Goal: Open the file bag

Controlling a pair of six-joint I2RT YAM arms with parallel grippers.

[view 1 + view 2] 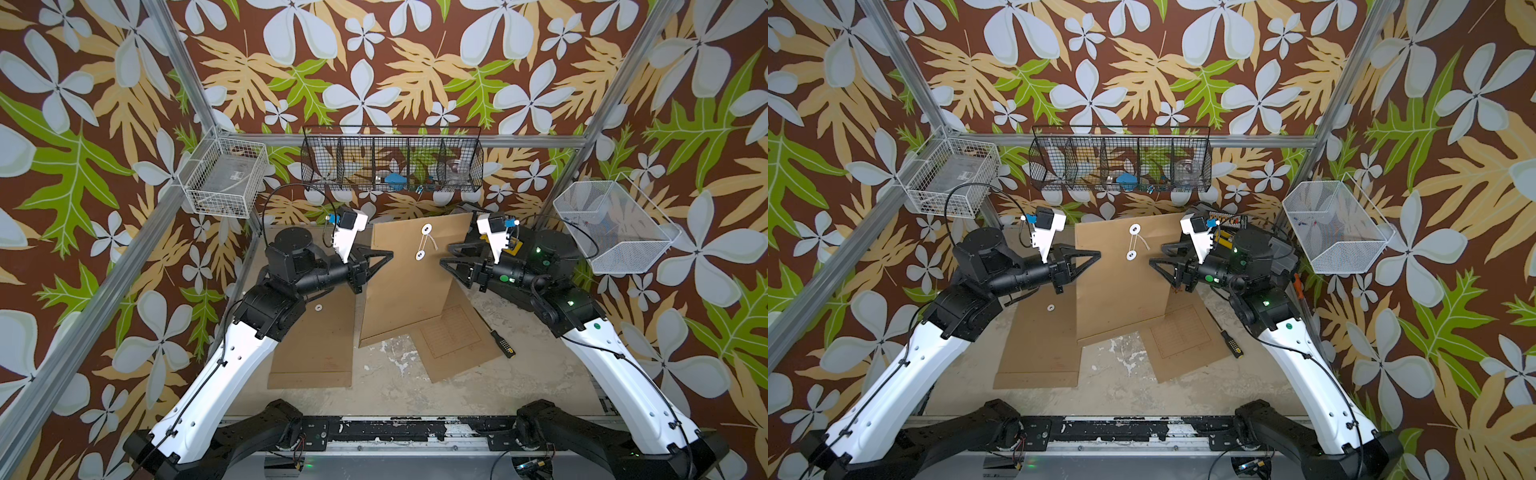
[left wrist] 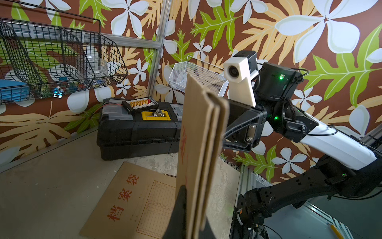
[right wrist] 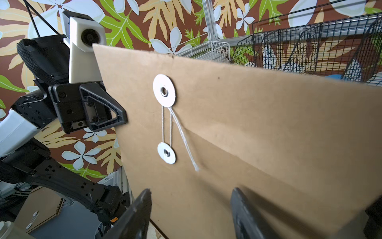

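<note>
1. File bag (image 1: 409, 286): held near-upright, tilted, in front of and below the black basket (image 1: 392, 164), under its right half. Lower edge is in the air above the table (image 1: 390, 386).
2. Left gripper (image 1: 386, 254): below the basket's middle, clamped tight on the bag's side edge. The left wrist view shows the layered edge running up from its finger (image 2: 178, 207).
3. Right gripper (image 1: 448, 254): below the basket's right end, jaws apart, not closed on the bag. The right wrist view shows both fingers (image 3: 142, 209) spread in front of the bag's face. Can't tell if they touch it.
4. Closure: two white discs (image 3: 164, 90), string (image 3: 182, 134) looped between them, loose end hanging.
5. Spare bags (image 1: 311, 345): two, flat on the table, farther from the basket than the held one. One shows a printed form.
6. Screwdriver (image 1: 500, 340): on the table, out past the basket's right end.
7. Toolbox (image 2: 136, 132): on the table below the basket's right end.
</note>
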